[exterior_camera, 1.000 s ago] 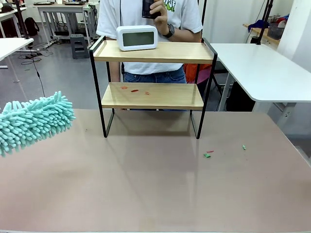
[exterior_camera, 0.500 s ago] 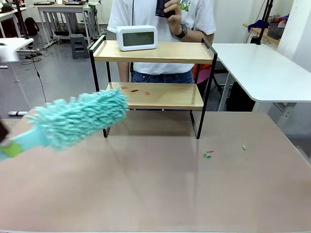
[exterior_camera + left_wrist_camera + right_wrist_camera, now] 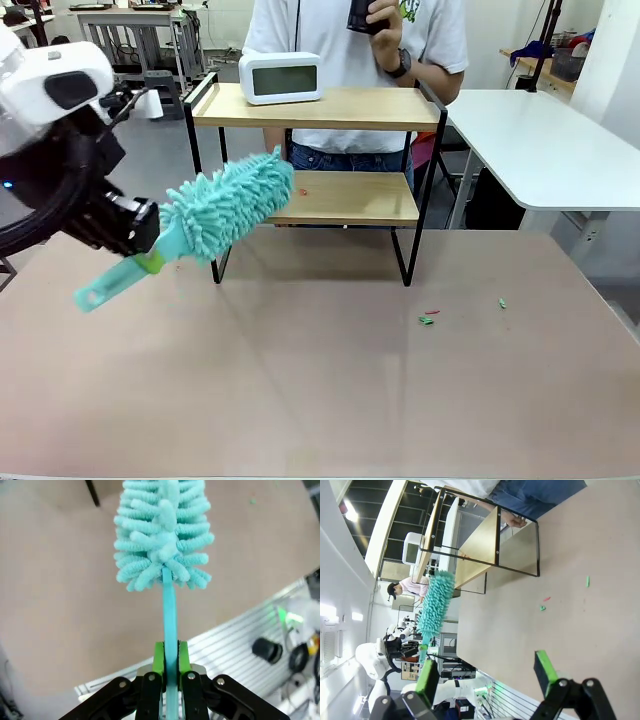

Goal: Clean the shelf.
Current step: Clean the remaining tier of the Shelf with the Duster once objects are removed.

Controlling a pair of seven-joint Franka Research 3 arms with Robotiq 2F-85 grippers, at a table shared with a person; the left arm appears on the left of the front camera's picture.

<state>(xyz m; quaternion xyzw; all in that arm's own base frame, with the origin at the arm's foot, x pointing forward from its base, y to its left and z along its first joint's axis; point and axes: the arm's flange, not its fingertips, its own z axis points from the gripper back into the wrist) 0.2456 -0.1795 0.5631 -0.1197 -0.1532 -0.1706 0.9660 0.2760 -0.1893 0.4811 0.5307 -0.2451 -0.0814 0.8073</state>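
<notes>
Likely soft and light, the fluffy turquoise duster is clenched by its stiff handle in the left gripper beside the 2-tier wood-and-black-metal shelf; the right gripper gapes empty.

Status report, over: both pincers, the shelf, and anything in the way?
Left pincer shut on duster handle; right pincer open, empty. Duster head at shelf lower board, red scraps on it. In the way: clock on top board.
</notes>
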